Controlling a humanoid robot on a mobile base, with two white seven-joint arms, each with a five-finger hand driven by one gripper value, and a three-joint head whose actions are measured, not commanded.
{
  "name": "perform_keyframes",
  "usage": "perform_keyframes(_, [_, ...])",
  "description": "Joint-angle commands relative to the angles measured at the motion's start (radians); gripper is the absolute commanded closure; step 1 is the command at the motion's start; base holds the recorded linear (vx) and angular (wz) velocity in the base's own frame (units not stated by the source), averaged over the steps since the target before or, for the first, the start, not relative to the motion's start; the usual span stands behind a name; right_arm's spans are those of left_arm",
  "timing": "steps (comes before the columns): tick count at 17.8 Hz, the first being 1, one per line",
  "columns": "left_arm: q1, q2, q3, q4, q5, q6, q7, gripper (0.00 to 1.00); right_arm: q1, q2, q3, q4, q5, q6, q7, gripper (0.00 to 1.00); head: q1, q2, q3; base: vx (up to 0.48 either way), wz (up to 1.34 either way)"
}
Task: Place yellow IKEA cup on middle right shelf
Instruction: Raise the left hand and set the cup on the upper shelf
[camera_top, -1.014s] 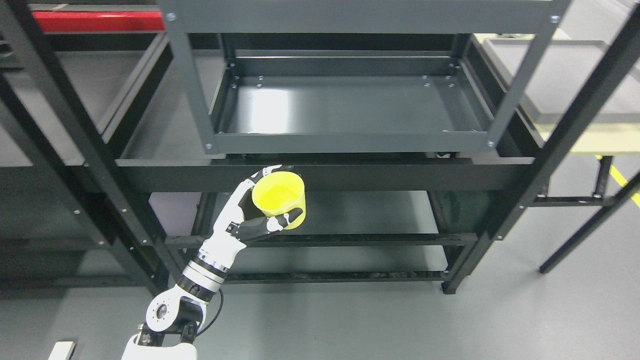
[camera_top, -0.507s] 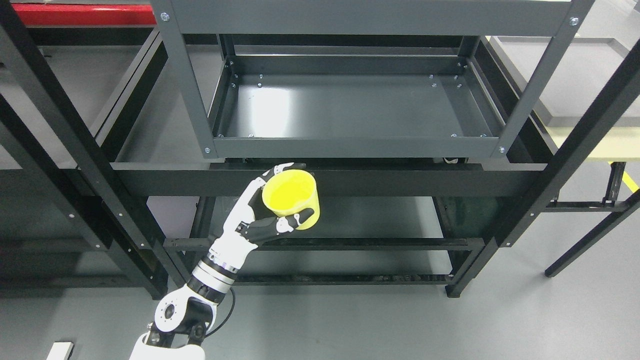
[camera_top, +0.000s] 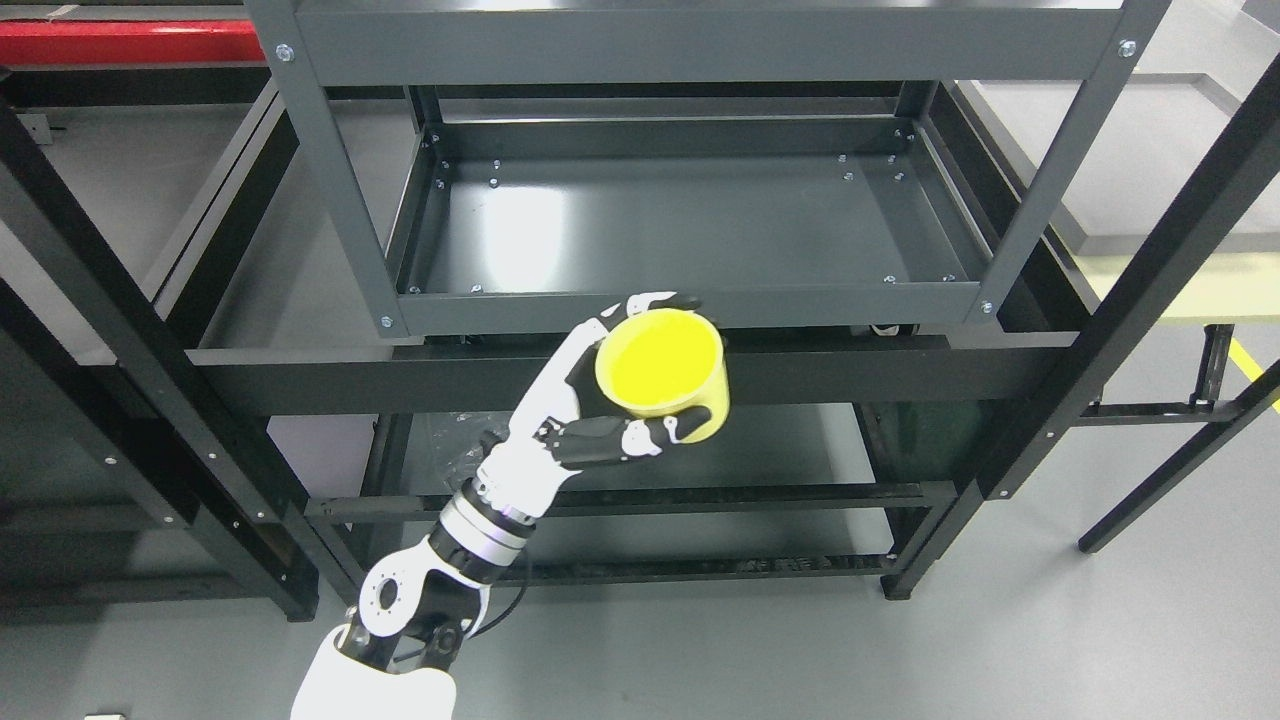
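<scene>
Cup: a yellow cup (camera_top: 660, 365), mouth up and tipped slightly toward the camera, nothing visible inside it; it is in the air, in front of the shelving, not resting on any shelf.
Hand: the left hand (camera_top: 590, 420) grasps the cup, fingers (camera_top: 650, 302) curled round its far side and the thumb (camera_top: 650, 438) pressed across its near side.
Arm: the left arm (camera_top: 450, 545) comes up from the lower left of the head view, white with black joints.
Cup's place: its rim sits just below the front lip of the grey shelf (camera_top: 690, 225) and overlaps the black crossbar (camera_top: 900, 370) in the view; how far the cup is from them in depth is hard to judge from this angle.
Grey shelf: a shallow metal tray with raised edges, lit by a pale glare on its left part.
Lower shelf: a dark shelf (camera_top: 800, 450) lies under the crossbar, partly hidden by the cup and hand.
Floor: grey floor (camera_top: 1000, 650) around the rack's legs.
</scene>
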Motion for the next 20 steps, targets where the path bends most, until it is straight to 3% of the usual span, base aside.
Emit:
perform_keyframes(1, [-0.140,0.017,-0.210,-0.093,0.034,0.007,0.003,0.97,0.014,-0.017,0.017,0.000,-0.025,0.001,0.000,0.01,0.0000,0.000,0.000,0.030,-0.04])
perform_keyframes(6, [-0.385,0.017,-0.223,-0.105,0.185,0.067,0.066,0.97,0.014,-0.017,0.017,0.000,-0.025,0.001,0.000,0.01,0.0000,0.000,0.000,0.027,-0.01])
perform_keyframes(9, [-0.525,0.017,-0.178,-0.100,0.241,0.122,0.177,0.97,0.014,-0.017,0.017,0.000,-0.025,0.001,0.000,0.01,0.0000,0.000,0.000,0.026,-0.02])
perform_keyframes(13, [-0.654,0.017,-0.062,-0.065,0.239,0.289,0.392,0.98,0.014,-0.017,0.017,0.000,-0.025,0.001,0.000,0.01,0.0000,0.000,0.000,0.041,-0.02])
perform_keyframes(17, [-0.792,0.017,0.009,0.071,0.233,0.523,0.530,0.99,0.014,-0.017,0.017,0.000,-0.025,0.001,0.000,0.01,0.0000,0.000,0.000,0.079,-0.01])
perform_keyframes(20, [-0.896,0.017,0.055,0.209,0.227,0.582,0.603,0.99,0.014,-0.017,0.017,0.000,-0.025,0.001,0.000,0.01,0.0000,0.000,0.000,0.094,0.03])
